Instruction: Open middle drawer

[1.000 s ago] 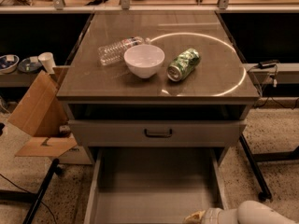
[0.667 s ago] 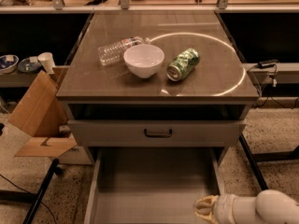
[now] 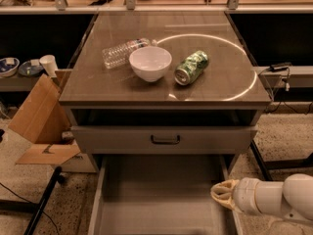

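The wide grey middle drawer [image 3: 122, 140] sits below the brown worktop [image 3: 220, 84], apparently almost shut, above a pulled-out grey bottom drawer [image 3: 156, 199]. The pale pincer [image 3: 222, 195] hovers low right, at that drawer's rim; it is closed. I would raise it level with the small dark pull handle [image 3: 165, 139], centre it, grip, then pull straight outward.

No legible text or labels; can [image 3: 191, 67] print unreadable. Gripper [image 3: 223, 194] low right, at lowest drawer [image 3: 156, 199] edge.
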You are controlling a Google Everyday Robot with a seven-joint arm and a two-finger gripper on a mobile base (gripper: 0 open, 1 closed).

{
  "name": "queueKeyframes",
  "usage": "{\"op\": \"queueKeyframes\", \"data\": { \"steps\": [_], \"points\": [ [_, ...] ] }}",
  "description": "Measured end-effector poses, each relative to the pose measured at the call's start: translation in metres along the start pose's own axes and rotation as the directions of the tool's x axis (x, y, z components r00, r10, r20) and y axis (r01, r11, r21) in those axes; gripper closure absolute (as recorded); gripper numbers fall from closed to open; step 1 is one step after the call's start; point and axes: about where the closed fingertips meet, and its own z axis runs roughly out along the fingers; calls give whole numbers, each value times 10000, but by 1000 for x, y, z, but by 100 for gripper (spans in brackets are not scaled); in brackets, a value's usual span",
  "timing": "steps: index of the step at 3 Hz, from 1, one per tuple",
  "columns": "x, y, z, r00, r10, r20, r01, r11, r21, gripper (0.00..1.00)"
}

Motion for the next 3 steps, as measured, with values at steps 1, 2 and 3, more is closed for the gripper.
{"op": "queueKeyframes", "data": {
  "steps": [1,2,3],
  "points": [
    [-8,-12,-16,10000,-33,-28,33,9999,133,100],
    [-9,-17,-25,9999,0,-106,2,9999,133,86],
    [-8,-20,-30,9999,56,-152,-55,10000,69,55]
  ]
}}
